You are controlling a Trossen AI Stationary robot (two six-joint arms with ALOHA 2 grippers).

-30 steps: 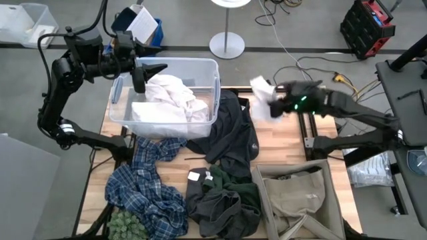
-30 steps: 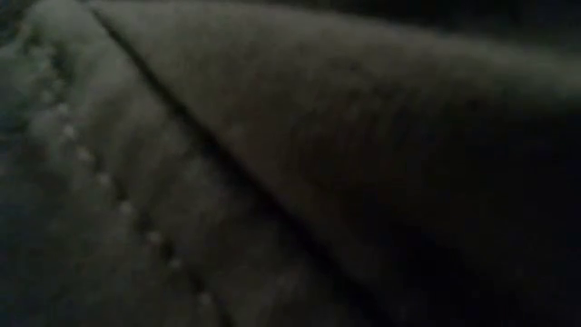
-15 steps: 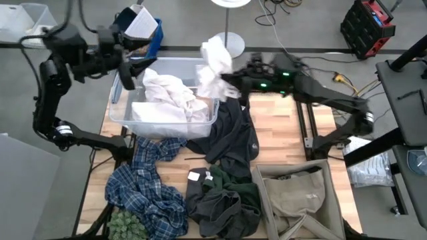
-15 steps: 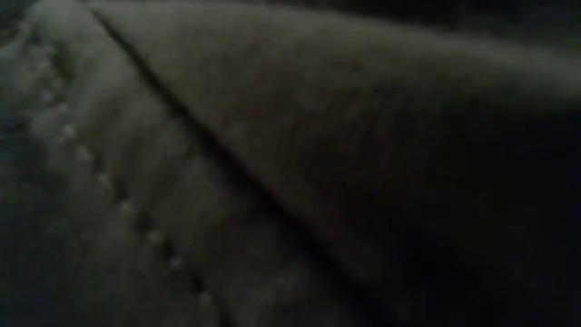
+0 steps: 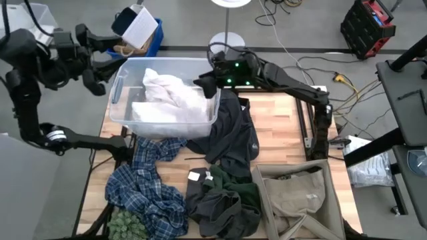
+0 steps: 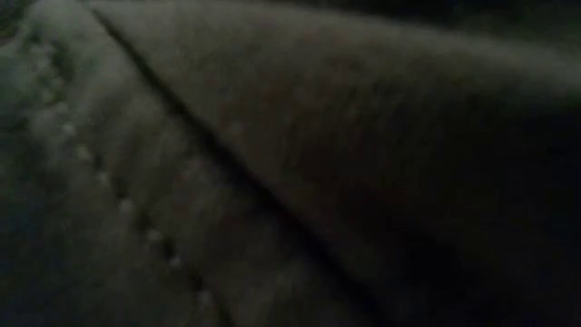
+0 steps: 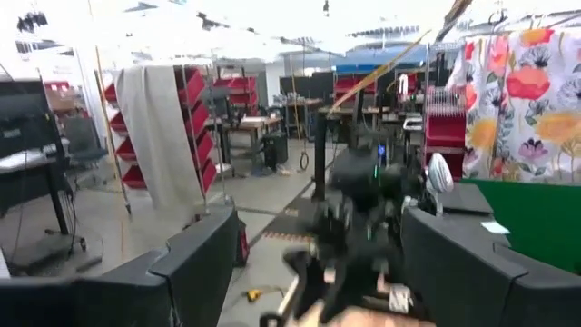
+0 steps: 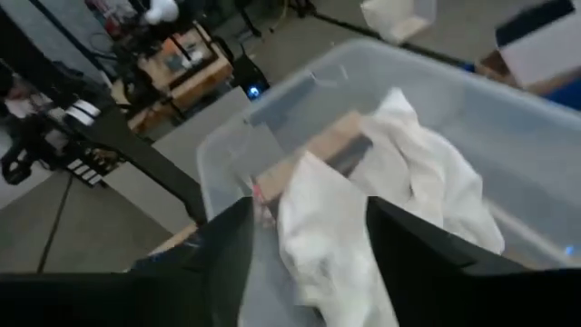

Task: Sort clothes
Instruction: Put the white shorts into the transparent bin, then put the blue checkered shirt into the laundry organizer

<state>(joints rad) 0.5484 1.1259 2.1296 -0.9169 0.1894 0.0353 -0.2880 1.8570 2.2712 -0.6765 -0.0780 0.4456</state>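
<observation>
A clear plastic bin (image 5: 117, 93) at the table's far left holds white garments (image 5: 170, 100). My right gripper (image 5: 203, 85) hangs open over the bin's right end, with a white garment (image 8: 363, 209) lying in the bin below its fingers. My left gripper (image 5: 100, 63) is open and empty, raised beyond the bin's left end. A dark garment (image 5: 230, 133), a blue-and-white plaid one (image 5: 147, 187) and a dark green and grey heap (image 5: 223, 200) lie on the table. A beige garment (image 5: 297, 197) lies in a box. Dark fabric (image 6: 272, 163) fills the low view.
A small green leafy plant (image 5: 127, 225) sits at the table's near left corner. The beige fabric box (image 5: 267, 193) stands at the near right. Bare wood (image 5: 280, 133) shows at the table's right side. Off the table's far edge are a lamp base (image 5: 227, 45) and a blue box (image 5: 150, 30).
My right gripper has swung from the table's right edge to the bin, carrying a white garment high. The garment has left the gripper and now lies in the bin. My left gripper has drawn back from over the bin toward the table's left edge.
</observation>
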